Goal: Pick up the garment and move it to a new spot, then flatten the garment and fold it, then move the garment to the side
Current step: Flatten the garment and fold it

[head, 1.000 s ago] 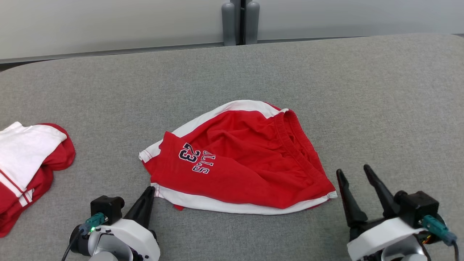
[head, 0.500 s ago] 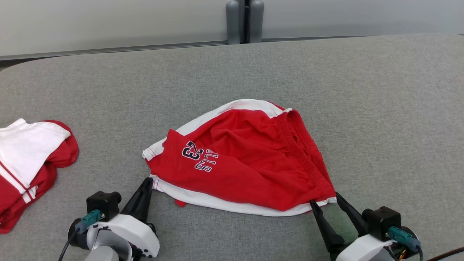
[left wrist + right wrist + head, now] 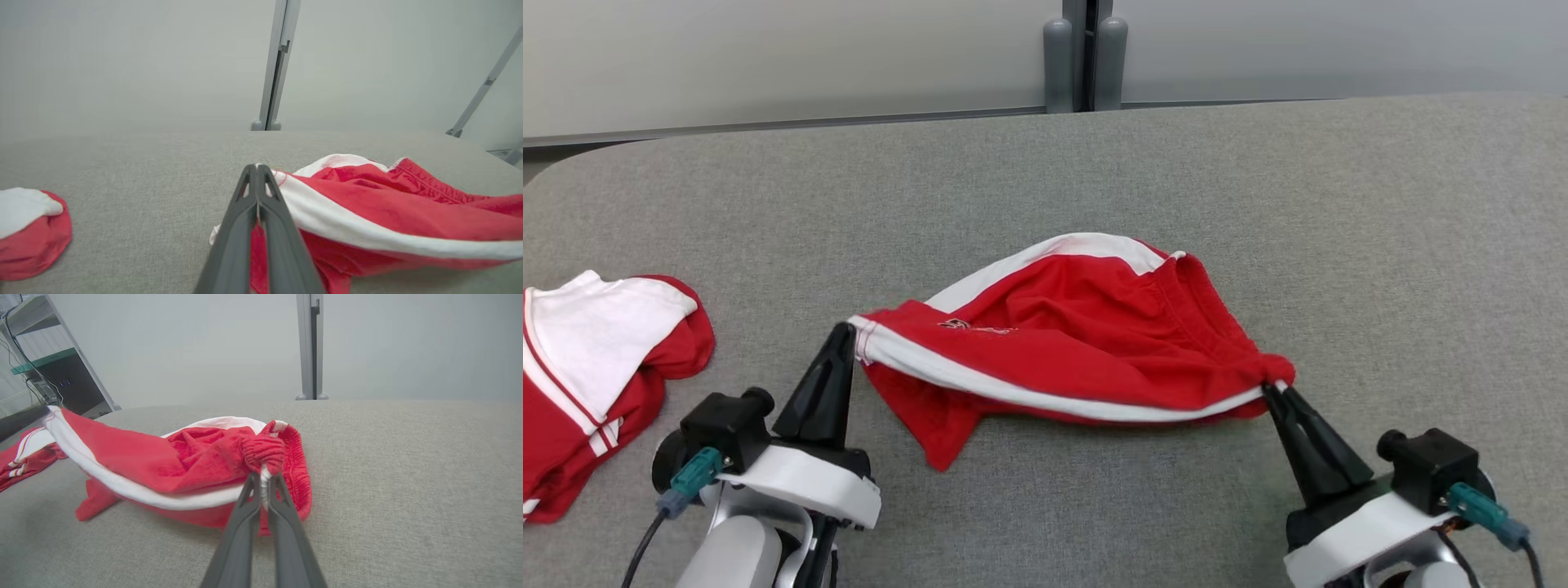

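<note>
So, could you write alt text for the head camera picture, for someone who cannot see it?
The left gripper and right gripper each pinch one end of a red garment with white trim, holding its near edge up off a grey table. A second garment, red and white, lies at the table's left edge.

Can't read the dark print [image 3: 976, 327] on the garment [image 3: 1094, 343]: folded over and too small. Can't see all of the other red and white clothes [image 3: 596, 384]: cut off at the left edge. Can't see the bit of cloth pinched inside the left gripper [image 3: 844, 333]. Looks foggy behind the table [image 3: 122, 171] in both wrist views.
</note>
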Available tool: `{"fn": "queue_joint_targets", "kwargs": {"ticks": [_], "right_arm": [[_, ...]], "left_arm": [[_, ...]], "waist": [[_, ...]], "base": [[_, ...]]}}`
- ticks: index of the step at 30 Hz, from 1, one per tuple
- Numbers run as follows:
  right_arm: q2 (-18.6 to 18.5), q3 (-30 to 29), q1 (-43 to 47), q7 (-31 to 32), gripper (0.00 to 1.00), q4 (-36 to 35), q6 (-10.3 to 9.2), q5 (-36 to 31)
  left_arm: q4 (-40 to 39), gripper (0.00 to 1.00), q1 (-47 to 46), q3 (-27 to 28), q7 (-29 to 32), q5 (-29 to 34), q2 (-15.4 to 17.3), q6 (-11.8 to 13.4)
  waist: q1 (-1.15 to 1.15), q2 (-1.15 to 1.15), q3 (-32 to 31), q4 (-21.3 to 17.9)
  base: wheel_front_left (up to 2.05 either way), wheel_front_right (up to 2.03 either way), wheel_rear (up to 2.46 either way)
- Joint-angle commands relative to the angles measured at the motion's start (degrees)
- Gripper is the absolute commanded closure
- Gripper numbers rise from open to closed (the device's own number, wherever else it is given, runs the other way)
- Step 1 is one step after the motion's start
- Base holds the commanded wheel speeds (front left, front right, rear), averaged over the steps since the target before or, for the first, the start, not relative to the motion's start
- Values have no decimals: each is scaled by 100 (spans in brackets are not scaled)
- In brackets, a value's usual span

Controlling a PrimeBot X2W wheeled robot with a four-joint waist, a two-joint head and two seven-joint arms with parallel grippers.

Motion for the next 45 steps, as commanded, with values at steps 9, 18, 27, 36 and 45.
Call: {"fn": "queue_joint_targets", "kwargs": {"ticks": [9,18,27,36,45], "right_arm": [[-410,-503,-617,-230,100,-1121,-1,-172],[-570,-1045,-1235,139,100,-2021,-1,-377],[-531,-1126,-1812,256,100,-1946,-1,-197],[-707,-753,-3569,71,100,-1037,-1,97],[-432,-120,-5633,-485,100,888,-1,338]], "left_arm": [[-2052,100,-370,275,95,198,287,320],[-3247,100,-1369,447,651,367,533,446],[-2901,100,-2349,370,1047,189,507,278],[-1341,100,-4158,383,762,47,235,-26],[892,100,-5883,297,161,191,14,-240]], "waist": [[0,0,-249,-103],[0,0,-372,-249],[0,0,-43,-375],[0,0,1100,-339],[0,0,1551,-347]], "base": [[0,0,0],[0,0,0],[0,0,0],[0,0,0],[0,0,0]]}}
